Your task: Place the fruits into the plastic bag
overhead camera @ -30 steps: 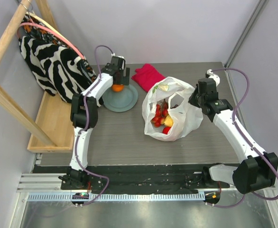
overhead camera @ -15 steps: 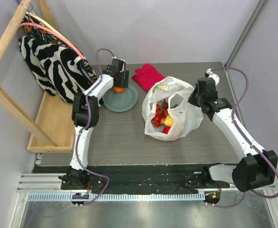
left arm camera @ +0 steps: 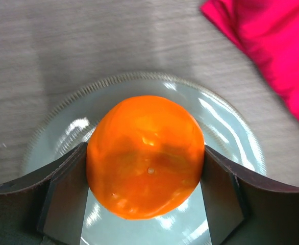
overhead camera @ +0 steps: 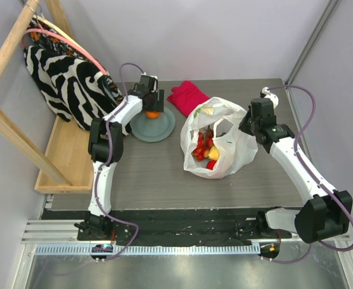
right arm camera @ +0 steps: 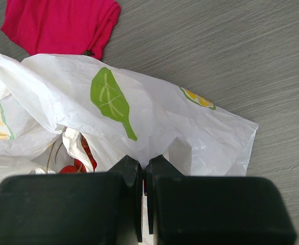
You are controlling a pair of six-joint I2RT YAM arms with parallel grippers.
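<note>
Nearest the two arm bases, one plastic bag (overhead camera: 237, 149) is lying on the grey bench (overhead camera: 146, 174), its mouth gaping upward. Fruits (overhead camera: 205, 150) are sitting inside it: several red pieces and at least one yellow piece are showing, but they are too bunched to count exactly. The right tool (overhead camera: 247, 123) is reaching in at the bag's right side. In the right wrist view this tool (right arm camera: 145, 164) is nearly closed, its two fingers pinching a fold of the white film (right arm camera: 154, 117).

Farther back and to the left, one grey-green plate (overhead camera: 155, 127) is sitting on the bench. Over it, the left tool (overhead camera: 151, 105) is gripping a single orange (overhead camera: 152, 112). The left wrist view is showing both fingers pressing the orange (left arm camera: 145, 155) from either side above the plate (left arm camera: 231, 132); whether the orange is touching the plate is unclear.

Beyond the bag, one crimson cloth (overhead camera: 187, 95) is lying crumpled, and at the far left one zebra-striped garment (overhead camera: 68, 78) is hanging.
</note>
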